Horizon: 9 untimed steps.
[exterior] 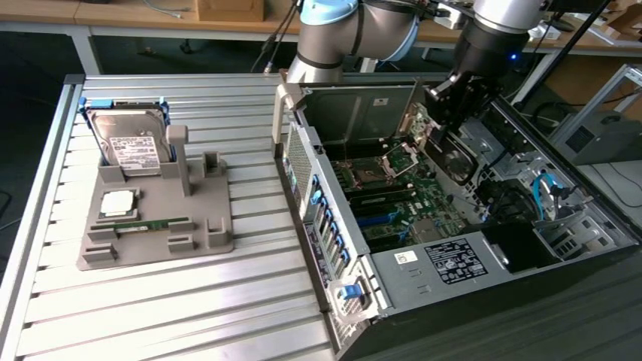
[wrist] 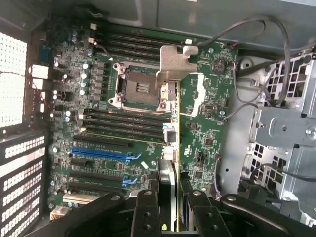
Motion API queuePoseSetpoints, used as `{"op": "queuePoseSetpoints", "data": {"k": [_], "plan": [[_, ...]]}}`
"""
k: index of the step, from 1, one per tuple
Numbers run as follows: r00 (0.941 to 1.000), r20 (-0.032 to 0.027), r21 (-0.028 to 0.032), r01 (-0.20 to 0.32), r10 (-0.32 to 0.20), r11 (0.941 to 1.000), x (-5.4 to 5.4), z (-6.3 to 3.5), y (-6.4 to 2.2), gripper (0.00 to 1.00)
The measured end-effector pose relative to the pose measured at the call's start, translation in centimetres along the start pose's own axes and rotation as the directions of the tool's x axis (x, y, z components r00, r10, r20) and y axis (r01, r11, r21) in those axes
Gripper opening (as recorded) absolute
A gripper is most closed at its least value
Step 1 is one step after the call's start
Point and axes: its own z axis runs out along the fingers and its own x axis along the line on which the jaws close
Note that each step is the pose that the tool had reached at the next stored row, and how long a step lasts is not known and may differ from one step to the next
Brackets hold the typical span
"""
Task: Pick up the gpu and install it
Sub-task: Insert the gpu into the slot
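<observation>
you've got a silver hard drive (exterior: 128, 143) propped upright in a grey holder tray (exterior: 201, 226) on the slatted tabletop (exterior: 180, 301), at the exterior view's left. a square cpu chip (exterior: 119, 202) lies flat in the tray, with a green memory stick (exterior: 146, 223) just beside it. an open pc case (exterior: 361, 113) lies at the exterior view's right, motherboard (wrist: 207, 123) exposed. you can see the cpu socket (wrist: 139, 88), a blue slot (wrist: 101, 154) and blue cables (exterior: 549, 197).

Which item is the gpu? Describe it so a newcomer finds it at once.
Find the open computer case on the exterior view's right. Over its motherboard, the gripper grips the gpu: a thin card, edge-on in the wrist view, whose silver end bracket sets it apart.
</observation>
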Motion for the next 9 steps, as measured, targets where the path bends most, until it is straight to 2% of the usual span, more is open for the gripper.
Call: {"op": "queuePoseSetpoints", "data": {"k": [9], "plan": [[0.9983,0.0029,-0.0013,0.058,-0.058,0.9983,0.00,0.00,0.00,0.27]]}}
